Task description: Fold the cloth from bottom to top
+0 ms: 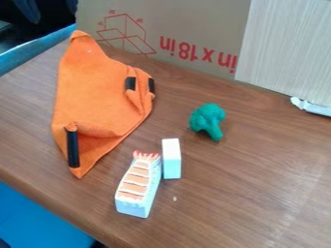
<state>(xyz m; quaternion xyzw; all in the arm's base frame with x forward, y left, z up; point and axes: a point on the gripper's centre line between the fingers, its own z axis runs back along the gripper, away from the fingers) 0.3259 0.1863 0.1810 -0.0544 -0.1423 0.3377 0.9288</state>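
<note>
Orange cloth [100, 101] lies on the brown wood-grain table [259, 160], L side of the camera view, crumpled & partly folded: a long, lopsided shape w/ one point up top, nr the cardboard [188, 24], & another at the btm, nr the table's front edge. Its R side bunches up into a rounded bulge w/ 2 short black strips [130, 83] side by side; a longer black strip [72, 148] runs down nr the btm L edge (part of the cloth or just on it, can't tell). Lower part has a curved fold lip, w/ more orange fabric slanting down under it to the btm point.

As for the gripper, can't tell if it's apart, together or clamped on sth.

R of the cloth: green toy broccoli [208, 118], stem pointing down toward the view's btm. Btwn it & the btm edge, a plain white block [171, 159] stands just beside a shrimp-topped block [138, 184] w/ orange-&-white bands, red tail end up (touching or not, hard to say). Tiny white speck on the table nr those two.

Bkgd: cardboard w/ red print, pale panel [288, 48] at R, crumpled white bit [311, 106] at its foot. Blue surface [36, 218] below the table edge, btm L.
</note>
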